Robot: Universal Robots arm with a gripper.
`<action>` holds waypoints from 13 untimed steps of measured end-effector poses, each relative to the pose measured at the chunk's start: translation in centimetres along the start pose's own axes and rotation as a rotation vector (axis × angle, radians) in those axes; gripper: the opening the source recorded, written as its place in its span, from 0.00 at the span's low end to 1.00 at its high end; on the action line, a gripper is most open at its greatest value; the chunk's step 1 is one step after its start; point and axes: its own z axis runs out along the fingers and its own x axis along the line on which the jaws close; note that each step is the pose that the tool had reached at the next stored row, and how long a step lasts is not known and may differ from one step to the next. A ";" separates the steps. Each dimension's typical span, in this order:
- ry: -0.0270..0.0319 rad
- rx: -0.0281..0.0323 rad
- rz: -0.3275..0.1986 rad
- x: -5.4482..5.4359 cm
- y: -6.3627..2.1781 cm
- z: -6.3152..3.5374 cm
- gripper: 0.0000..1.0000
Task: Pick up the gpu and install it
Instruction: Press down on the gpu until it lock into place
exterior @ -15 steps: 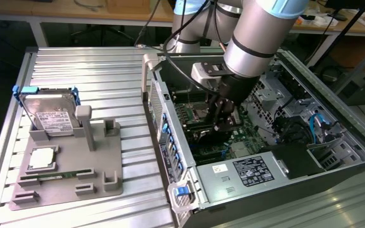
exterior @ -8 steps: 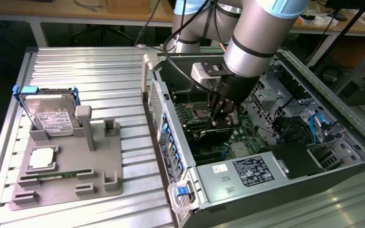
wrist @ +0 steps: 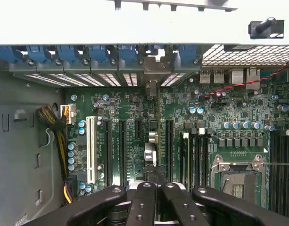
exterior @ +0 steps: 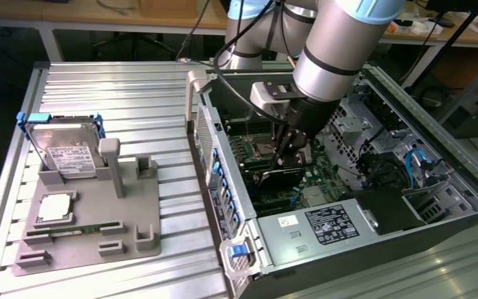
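I have the arm (exterior: 338,56) deep in the open computer case (exterior: 438,187), above the motherboard (wrist: 135,117). My claw (wrist: 151,200) is clenched on the gpu (wrist: 150,155), edge-down over a slot; I judge it needs squaring before pressing.

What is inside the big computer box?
Inside the computer case lies a green motherboard with long black slots, plus a grey power supply. The tool reaches in, holding the gpu; things below it are covered.
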 end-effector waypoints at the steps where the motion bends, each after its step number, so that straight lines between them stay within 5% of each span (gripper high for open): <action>1: 0.0000 0.0000 0.000 0.0 0.00 0.00 0.11; 9: 0.0001 0.0046 0.000 0.0 0.07 0.03 0.11; 13: 0.0000 0.0062 0.000 -0.1 0.64 0.81 0.11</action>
